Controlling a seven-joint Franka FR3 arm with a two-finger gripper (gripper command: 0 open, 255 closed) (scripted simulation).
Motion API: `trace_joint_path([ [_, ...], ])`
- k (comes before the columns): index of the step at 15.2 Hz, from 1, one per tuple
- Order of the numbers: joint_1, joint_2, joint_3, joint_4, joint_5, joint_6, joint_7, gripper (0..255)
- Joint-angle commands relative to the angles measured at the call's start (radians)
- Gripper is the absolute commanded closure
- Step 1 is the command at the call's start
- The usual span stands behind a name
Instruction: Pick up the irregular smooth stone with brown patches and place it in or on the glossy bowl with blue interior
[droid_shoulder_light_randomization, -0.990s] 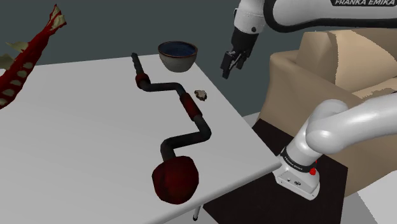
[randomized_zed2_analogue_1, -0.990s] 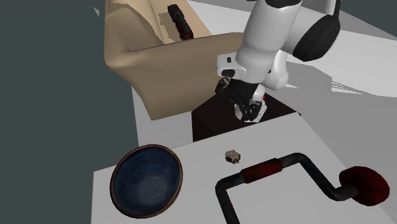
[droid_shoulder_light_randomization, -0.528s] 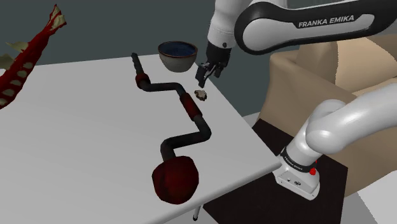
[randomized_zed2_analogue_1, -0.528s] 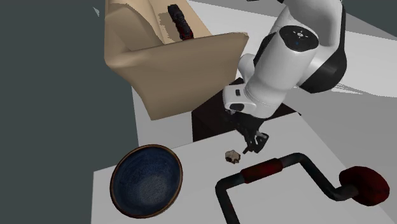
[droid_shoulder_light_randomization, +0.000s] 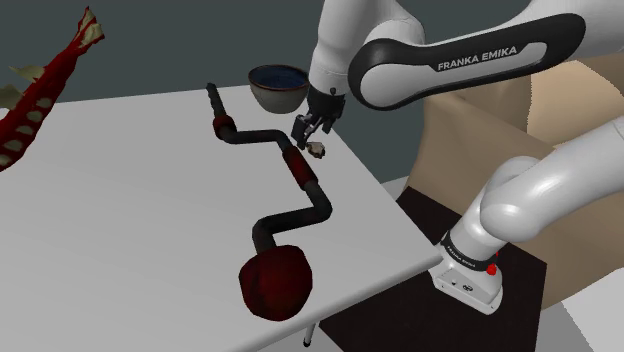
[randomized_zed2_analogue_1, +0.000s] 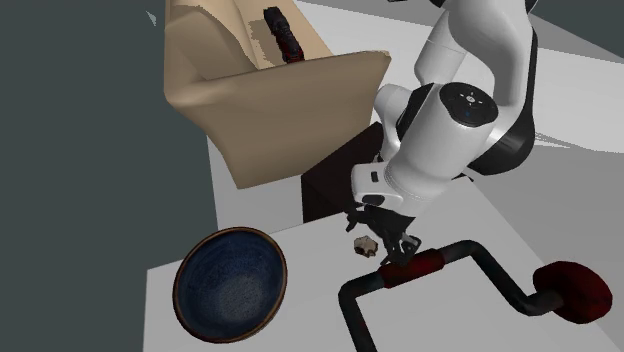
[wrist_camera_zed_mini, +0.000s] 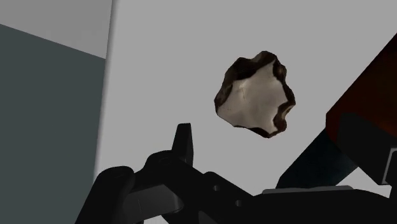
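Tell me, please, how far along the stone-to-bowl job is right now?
Done: the approach. The end effector hangs right over the stone. In hand: the grasp. Its fingers stand open and do not touch the stone, which lies on the white table, not held. Left: closing, lifting, and carrying it to the bowl, which holds nothing yet.
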Motion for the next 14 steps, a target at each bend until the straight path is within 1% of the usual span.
trace_joint_path([
  [1, -0.003, 0.012, 0.004, -0.015, -0.004, 0.027, 0.004, 0],
  [9, -0.003, 0.016, 0.005, -0.019, -0.005, 0.035, 0.005, 0],
  [10, -0.002, 0.013, 0.005, -0.023, -0.004, 0.035, 0.005, 255],
  [14, -0.004, 0.019, 0.005, -0.013, -0.007, 0.031, 0.006, 255],
])
